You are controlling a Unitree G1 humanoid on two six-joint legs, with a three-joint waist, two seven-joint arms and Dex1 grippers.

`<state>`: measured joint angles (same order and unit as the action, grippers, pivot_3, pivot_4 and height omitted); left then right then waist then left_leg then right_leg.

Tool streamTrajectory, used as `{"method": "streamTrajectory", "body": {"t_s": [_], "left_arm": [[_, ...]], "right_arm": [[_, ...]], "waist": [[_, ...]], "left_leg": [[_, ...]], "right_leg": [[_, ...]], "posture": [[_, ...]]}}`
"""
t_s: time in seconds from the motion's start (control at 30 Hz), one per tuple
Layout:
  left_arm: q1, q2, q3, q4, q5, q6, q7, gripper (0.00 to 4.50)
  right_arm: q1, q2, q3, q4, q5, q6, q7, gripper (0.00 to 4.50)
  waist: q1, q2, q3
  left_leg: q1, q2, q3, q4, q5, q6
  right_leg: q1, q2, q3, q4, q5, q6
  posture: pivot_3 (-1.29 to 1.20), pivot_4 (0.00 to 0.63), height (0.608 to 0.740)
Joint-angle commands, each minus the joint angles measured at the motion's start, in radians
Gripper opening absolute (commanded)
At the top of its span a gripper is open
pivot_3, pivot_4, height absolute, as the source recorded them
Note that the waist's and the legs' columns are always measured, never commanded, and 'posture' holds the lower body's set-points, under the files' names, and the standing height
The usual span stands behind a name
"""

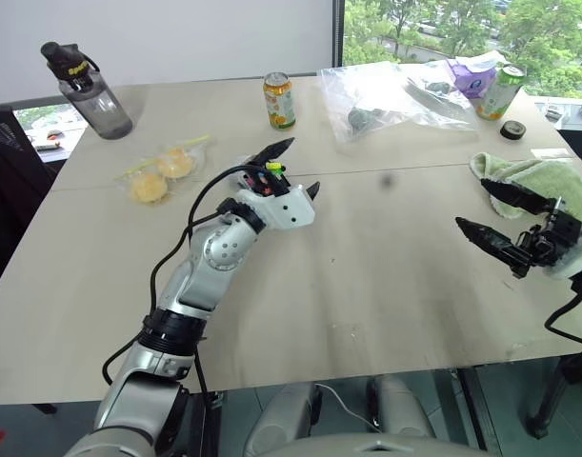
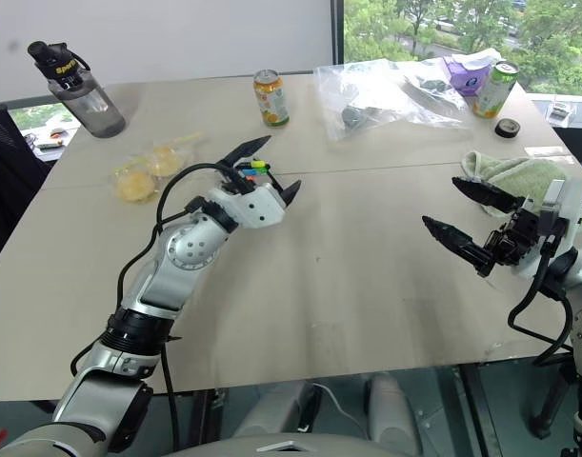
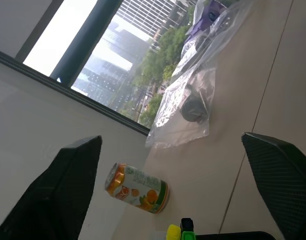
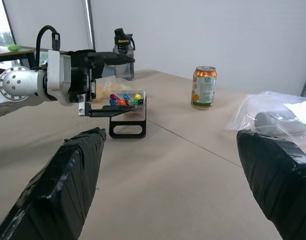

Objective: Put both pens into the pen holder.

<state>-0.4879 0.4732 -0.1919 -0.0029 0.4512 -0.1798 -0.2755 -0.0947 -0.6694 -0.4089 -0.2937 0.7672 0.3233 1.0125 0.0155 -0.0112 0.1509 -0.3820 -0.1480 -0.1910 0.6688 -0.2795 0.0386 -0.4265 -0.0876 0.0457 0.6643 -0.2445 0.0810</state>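
Observation:
The pen holder (image 4: 126, 122), a small black open frame, stands on the table left of centre with several coloured tips (image 4: 125, 98) sticking out of its top. I cannot tell the pens apart from the other tips. My left gripper (image 1: 292, 169) is open at the holder's top. One finger is above the tips and the other is beside the frame, and the tips (image 3: 180, 231) show low between the fingers. My right gripper (image 1: 471, 204) hangs open and empty over the table's right side, far from the holder.
At the back stand a dark water bottle (image 1: 90, 90), an orange drink can (image 1: 279, 100), a clear plastic bag (image 1: 395, 100) and a green can (image 1: 500, 90). A bag of yellow items (image 1: 162, 171) lies left of the holder. A green towel (image 1: 533, 176) lies at the right edge.

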Motion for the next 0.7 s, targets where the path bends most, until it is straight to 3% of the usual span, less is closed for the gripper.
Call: {"method": "streamTrajectory", "body": {"t_s": [0.03,0.2,0.4,0.53,0.7], "left_arm": [[-0.024,-0.013,0.042,-0.042,-0.03,-0.002,0.02,4.47],[0.059,-0.046,0.046,-0.112,-0.242,-0.038,-0.099,4.47],[0.326,-0.051,0.143,-0.298,-0.683,0.244,-0.292,4.47],[0.467,-0.015,0.206,-0.359,-0.82,0.388,-0.338,4.47],[0.662,0.047,0.248,-0.448,-0.877,0.452,-0.39,4.47]], "right_arm": [[-0.017,-0.01,-0.013,0.002,0.0,-0.025,0.008,4.5],[0.023,-0.015,0.037,0.031,-0.078,-0.069,0.045,4.5],[0.086,0.024,0.131,0.139,-0.218,-0.205,0.088,4.5],[0.114,0.042,0.162,0.223,-0.264,-0.27,0.107,4.5],[0.112,0.065,0.169,0.328,-0.286,-0.345,0.126,4.5]], "waist": [[0.0,0.0,0.0],[-0.001,0.0,0.0],[-0.007,0.0,0.0],[-0.003,0.002,-0.001],[-0.001,0.003,-0.001]], "left_leg": [[0.0,0.0,0.0,0.0,0.0,0.0],[0.0,0.0,0.0,0.0,0.0,0.0],[0.0,0.0,0.001,0.0,0.0,0.0],[0.003,0.001,0.001,0.0,0.0,0.0],[0.004,0.001,0.001,0.0,0.0,0.0]], "right_leg": [[0.0,0.0,0.0,0.0,0.0,0.0],[0.0,0.0,0.0,0.0,0.0,0.0],[-0.001,0.0,0.001,0.0,0.0,0.0],[0.001,0.001,0.001,0.001,0.0,0.0],[0.004,0.001,0.001,0.0,0.0,-0.001]], "posture": [[0.0,0.15,0.739],[0.0,0.15,0.739],[0.0,0.15,0.739],[0.0,0.15,0.739],[0.0,0.15,0.739]]}}
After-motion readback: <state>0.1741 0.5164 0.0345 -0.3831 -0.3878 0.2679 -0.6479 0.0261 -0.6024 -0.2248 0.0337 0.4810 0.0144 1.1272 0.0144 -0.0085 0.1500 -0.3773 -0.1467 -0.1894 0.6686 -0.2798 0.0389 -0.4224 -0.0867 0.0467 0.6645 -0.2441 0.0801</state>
